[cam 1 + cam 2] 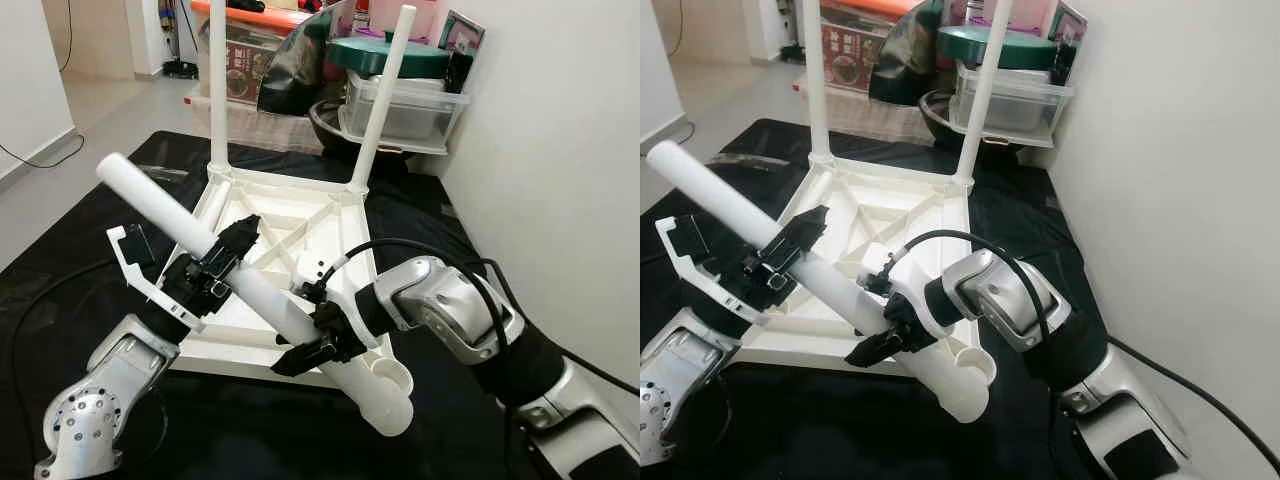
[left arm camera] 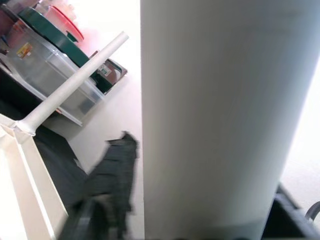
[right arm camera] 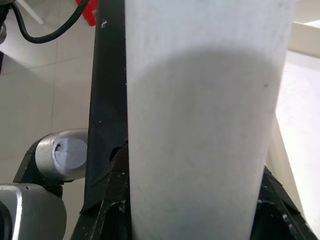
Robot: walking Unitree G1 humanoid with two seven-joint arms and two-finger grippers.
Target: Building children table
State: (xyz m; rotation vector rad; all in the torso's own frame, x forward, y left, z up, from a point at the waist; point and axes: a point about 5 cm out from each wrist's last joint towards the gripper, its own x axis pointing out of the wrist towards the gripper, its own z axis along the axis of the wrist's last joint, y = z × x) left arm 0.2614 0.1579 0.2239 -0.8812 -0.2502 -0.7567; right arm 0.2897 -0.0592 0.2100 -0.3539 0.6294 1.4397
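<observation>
Leg end: open, hollow end of the loose leg (image 1: 260, 290) sat nearest me, low and to my right, over the near right corner of the table (image 1: 250, 330).
Right gripper: my right gripper (image 1: 318, 335) was clenched on the leg just above that open end, one finger on each side of the tube; right wrist view had the tube between both fingers.
Left gripper: my left gripper (image 1: 222, 255) was open around the same leg further up, past its middle, fingers not closed on it.
Leg pose: tilted, running from low near my right up and away to my left, closed round end highest and over the mat's left part.
White bracket: a flat white plastic piece (image 1: 140, 270) sat on my left wrist, just left of the leg.
Table: lay upside down on the black mat (image 1: 80, 230), underside ribs facing up, under the held leg.
Fitted legs: two legs already stood upright in the far corners, left one (image 1: 218, 90) straight, right one (image 1: 382, 95) leaning a little right.
Wall: white wall (image 1: 560, 150) ran along my right, close to the table edge.
Clutter: beyond the table, a clear bin (image 1: 400, 110) with a green lid (image 1: 385, 55) on top, plus a dark bag (image 1: 295, 70) beside it.
</observation>
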